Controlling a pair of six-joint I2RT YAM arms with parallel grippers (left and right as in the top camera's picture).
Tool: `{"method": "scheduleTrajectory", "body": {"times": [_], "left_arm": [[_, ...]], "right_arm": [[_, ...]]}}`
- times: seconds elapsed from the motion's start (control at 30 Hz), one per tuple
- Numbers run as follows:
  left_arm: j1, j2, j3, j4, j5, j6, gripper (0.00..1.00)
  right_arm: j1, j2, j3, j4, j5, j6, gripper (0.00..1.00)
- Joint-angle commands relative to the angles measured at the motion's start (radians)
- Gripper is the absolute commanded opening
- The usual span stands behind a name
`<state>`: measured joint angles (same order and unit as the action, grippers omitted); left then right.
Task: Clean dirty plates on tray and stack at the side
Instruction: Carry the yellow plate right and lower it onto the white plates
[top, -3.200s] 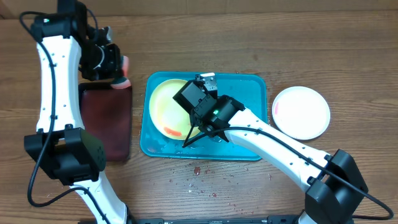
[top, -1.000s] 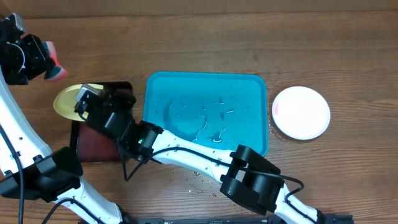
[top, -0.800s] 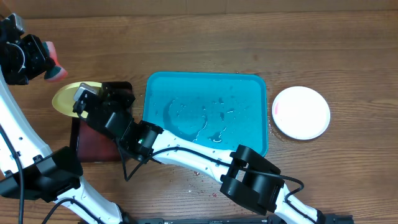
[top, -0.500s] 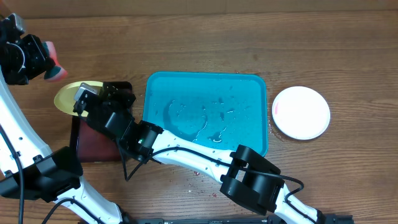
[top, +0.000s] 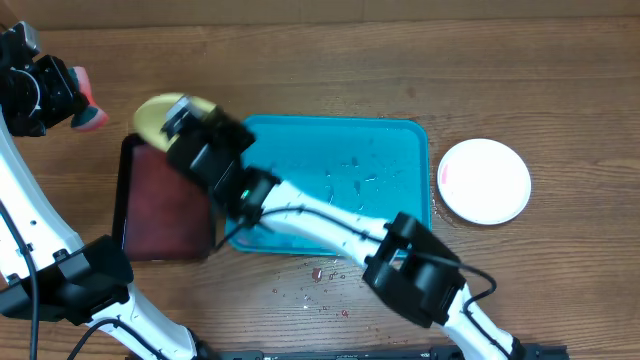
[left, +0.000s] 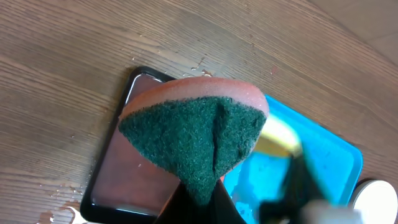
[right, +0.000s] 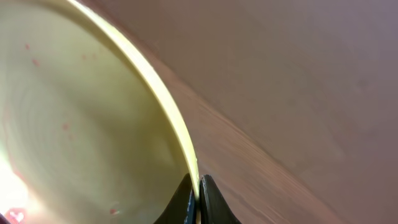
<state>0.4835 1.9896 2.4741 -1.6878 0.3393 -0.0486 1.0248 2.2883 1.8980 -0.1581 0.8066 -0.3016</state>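
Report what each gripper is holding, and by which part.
The right gripper pinches the yellow-green plate by its rim. The left gripper clamps the sponge at the narrow lower end of its green scouring side.

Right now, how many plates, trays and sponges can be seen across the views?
Plates: 2, a yellow-green round plastic plate and a white round plastic plate
Trays: 2, a large turquoise rectangular plastic tray and a smaller black tray with reddish inside
Sponges: 1, a pink sponge with green scouring face
Total: 5
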Motion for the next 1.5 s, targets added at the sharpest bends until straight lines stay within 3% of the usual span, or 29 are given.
{"method": "scheduleTrajectory", "body": {"times": [0.0, 0.13, 0.3, 0.4, 0.57, 0.73, 0.97, 1.47], "left_arm": [[0.000, -0.035, 0.021, -0.002, 0.001, 0.004, 0.04], [-0.012, -0.035, 0.021, -0.002, 0.002, -0.003, 0.04], [-0.067, -0.035, 0.014, -0.002, 0.005, -0.019, 0.04], [-0.120, -0.032, 0.013, -0.002, 0.000, -0.018, 0.04], [-0.221, -0.032, 0.013, 0.017, -0.027, -0.019, 0.04], [-0.319, -0.032, 0.013, 0.021, -0.091, -0.037, 0.04], [-0.454, -0.026, 0.013, 0.058, -0.106, -0.053, 0.04], [-0.691, 0.146, 0.013, 0.064, -0.167, -0.098, 0.04]], "right_arm": [[-0.088, -0.095, 0.034, -0.035, 0.049, 0.092, 0.04], [-0.175, -0.177, 0.034, -0.167, 0.049, 0.246, 0.04], [-0.325, -0.299, 0.034, -0.457, -0.005, 0.552, 0.04], [-0.469, -0.385, 0.034, -0.687, -0.196, 0.766, 0.04], [-0.729, -0.437, 0.034, -0.969, -0.492, 0.961, 0.04], [-0.982, -0.431, 0.013, -1.181, -0.617, 1.037, 0.04], [-1.204, -0.431, -0.128, -1.225, -0.701, 1.035, 0.04], [-1.263, -0.431, -0.491, -1.110, -0.752, 0.978, 0.04]]}}
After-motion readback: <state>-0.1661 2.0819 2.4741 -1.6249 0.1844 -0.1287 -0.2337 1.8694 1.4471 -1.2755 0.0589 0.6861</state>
